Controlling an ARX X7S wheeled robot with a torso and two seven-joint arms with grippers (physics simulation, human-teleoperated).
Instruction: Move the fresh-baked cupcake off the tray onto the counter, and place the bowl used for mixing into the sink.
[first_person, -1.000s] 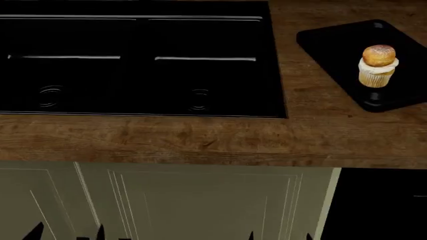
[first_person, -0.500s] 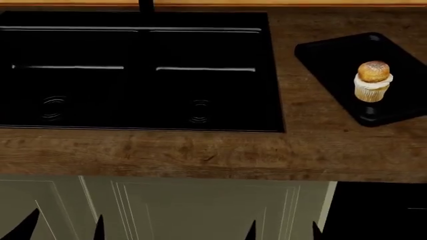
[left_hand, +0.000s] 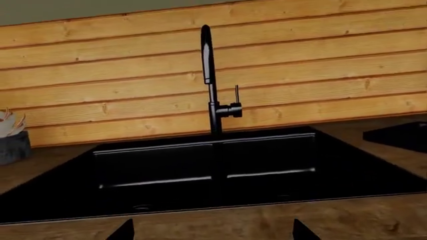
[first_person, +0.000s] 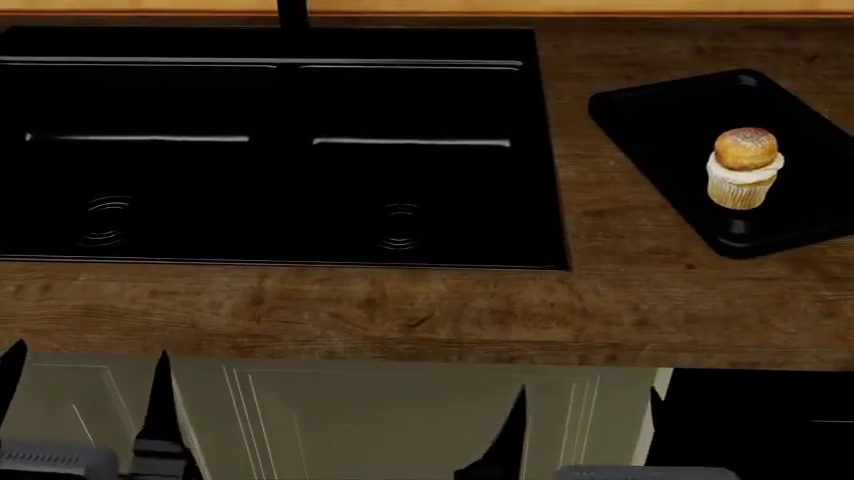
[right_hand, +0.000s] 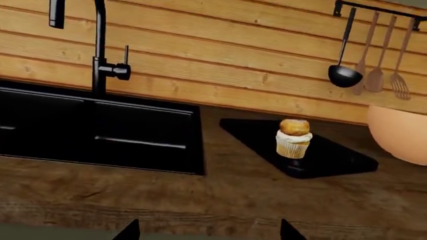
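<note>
A pine plank wall (left_hand: 320, 60) backs a dark wood-grain counter (left_hand: 347, 220) in the left wrist view. The black double-basin sink (left_hand: 200, 170) lies straight ahead, its tall faucet (left_hand: 210, 80) rising from the sink's far edge, and a grey pot (left_hand: 12, 145) stands beyond the sink's side. Only the two dark fingertips of the left gripper (left_hand: 211, 233) show, set well apart, with nothing between them and touching nothing.

The head view looks down on the sink (first_person: 267, 150) set into the counter (first_person: 400, 310). To the sink's right sits the black tray (first_person: 667, 110), and the cupcake (first_person: 745, 168) stands upright on the tray's near part. Both grippers hang below the counter's front edge, before the cabinet doors: the left gripper (first_person: 83, 400) and the right gripper (first_person: 587, 420), each spread wide and empty.

In the right wrist view the cupcake (right_hand: 294, 138) stands on the tray (right_hand: 253, 131), to the right of the sink (right_hand: 93, 130). Beyond the tray, the peach bowl (right_hand: 400, 135) is cut by the frame edge, under a rail of hanging utensils (right_hand: 373, 55). The right gripper (right_hand: 207, 231) is open and clear of everything.

The step in hand appears to be reaching for the cupcake. It would go best with the right arm raised above the counter edge first, then the fingers closed gently on the wrapper, not the frosting.
</note>
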